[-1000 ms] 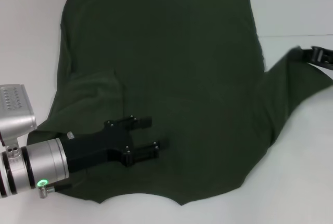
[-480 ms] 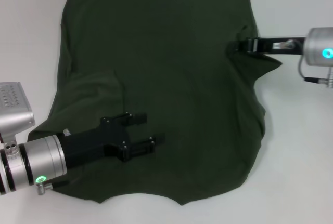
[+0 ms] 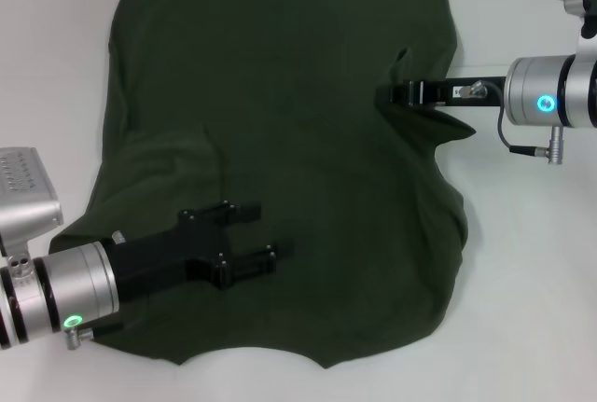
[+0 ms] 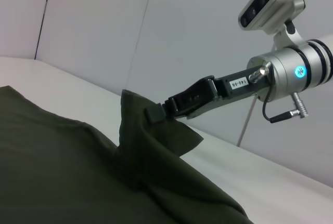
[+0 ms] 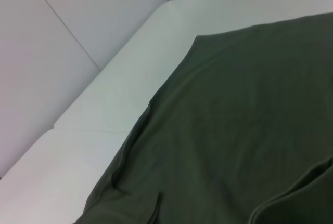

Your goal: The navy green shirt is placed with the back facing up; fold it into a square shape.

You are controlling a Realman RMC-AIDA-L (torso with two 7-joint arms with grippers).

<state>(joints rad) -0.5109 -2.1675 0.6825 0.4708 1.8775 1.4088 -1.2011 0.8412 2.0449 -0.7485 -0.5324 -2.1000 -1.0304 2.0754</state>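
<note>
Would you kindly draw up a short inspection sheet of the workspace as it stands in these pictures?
Surface: white table.
Job's things: navy green shirt spread plain side up; right sleeve lifted inward over the body.
Clutter: nothing seen.
Grippers: right gripper shut on the sleeve fabric; left gripper open, over the shirt's near left part.
Cables: short black cable on the right wrist.
Surroundings: pale wall panels.
</note>
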